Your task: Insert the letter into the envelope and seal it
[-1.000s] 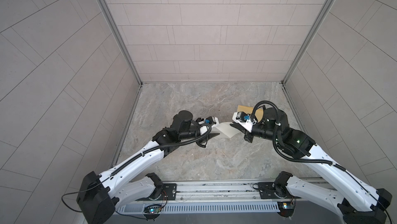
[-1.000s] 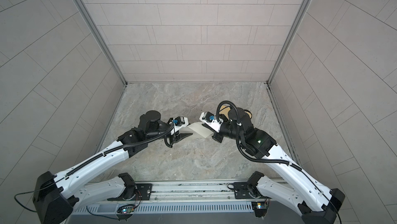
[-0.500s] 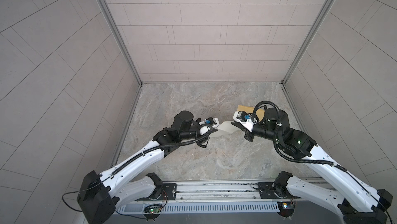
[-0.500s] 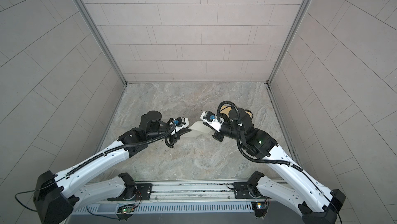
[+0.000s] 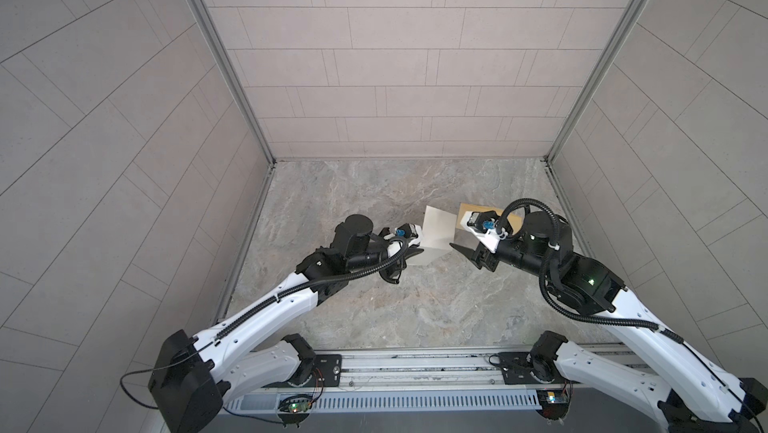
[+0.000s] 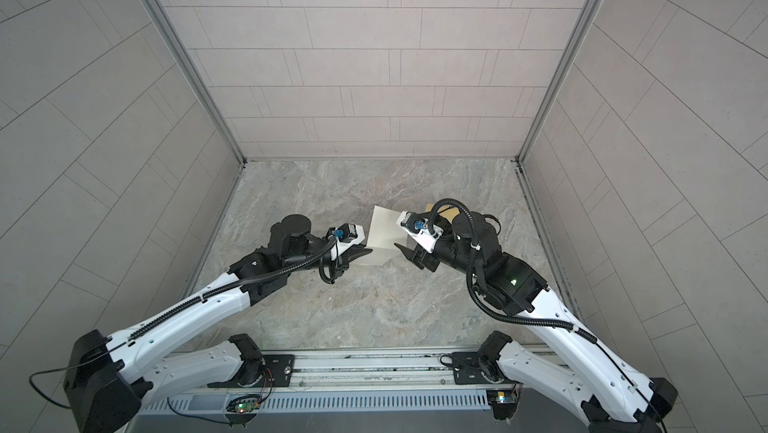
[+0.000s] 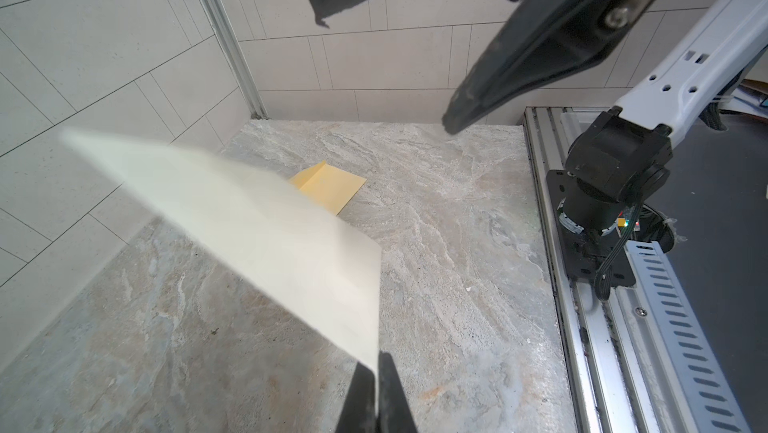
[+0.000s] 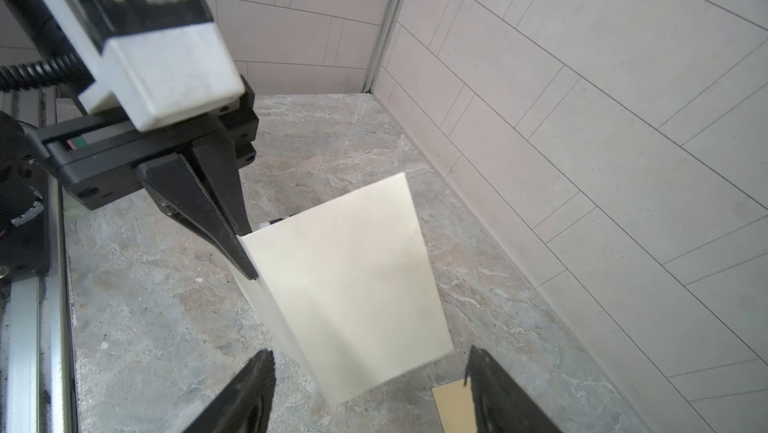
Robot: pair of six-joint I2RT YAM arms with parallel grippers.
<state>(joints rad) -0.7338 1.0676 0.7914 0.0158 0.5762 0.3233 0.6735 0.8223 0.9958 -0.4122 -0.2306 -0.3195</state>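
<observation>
The letter (image 5: 436, 235) (image 6: 384, 240) is a pale folded sheet hanging in the air over the middle of the table. My left gripper (image 5: 417, 250) (image 7: 376, 362) is shut on its near corner, and the right wrist view shows those fingers (image 8: 232, 240) pinching the sheet's edge. My right gripper (image 5: 457, 235) (image 8: 369, 354) stands open just to the right of the sheet, its jaws spread on either side of the sheet's edge without touching it. The yellow-tan envelope (image 7: 328, 188) (image 5: 478, 206) lies flat at the back right, partly hidden under the right arm.
Tiled walls (image 5: 395, 78) close the marble table (image 5: 374, 298) at the left, back and right. A metal rail (image 5: 415, 364) with both arm bases runs along the front edge. The right arm's base (image 7: 602, 186) stands on it.
My right gripper has opened and let go of the letter. The left gripper has shut on it, and the sheet now hangs more upright from that gripper alone.
</observation>
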